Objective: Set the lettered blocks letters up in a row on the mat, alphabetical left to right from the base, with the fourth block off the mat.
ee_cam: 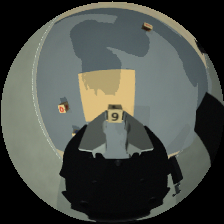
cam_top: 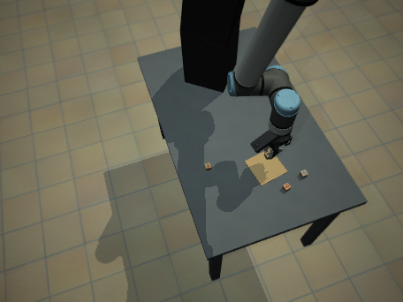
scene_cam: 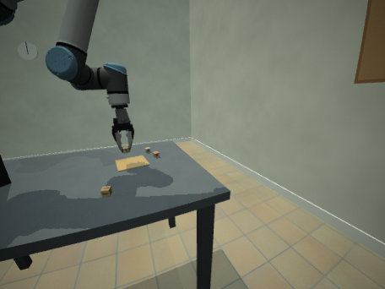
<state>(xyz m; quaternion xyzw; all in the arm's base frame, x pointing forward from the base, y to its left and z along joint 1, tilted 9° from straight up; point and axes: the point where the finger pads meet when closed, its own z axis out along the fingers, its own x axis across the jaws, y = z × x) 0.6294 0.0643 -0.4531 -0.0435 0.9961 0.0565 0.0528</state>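
My gripper (cam_top: 269,154) (scene_cam: 125,150) (ee_cam: 114,111) is shut on a wooden block (ee_cam: 115,115) whose face toward the wrist camera shows a dark 9. It holds the block above the mat (cam_top: 277,170) (scene_cam: 121,166) (ee_cam: 127,79). A block with a red mark (cam_top: 286,186) (scene_cam: 156,155) (ee_cam: 62,108) lies off the mat. A block with a greyish mark (cam_top: 303,173) (scene_cam: 148,149) lies near it, mostly hidden behind the gripper in the wrist view. Another block with a reddish mark (cam_top: 208,166) (scene_cam: 106,191) (ee_cam: 147,27) lies alone, across the mat from these two. The letters are too small to read surely.
The grey table (cam_top: 247,230) (scene_cam: 84,215) bears the mat and blocks. A tall black pedestal (cam_top: 205,57) stands on it at the far end in the top view. The arm's shadow falls over part of the mat and table. The lone block is near a long table edge.
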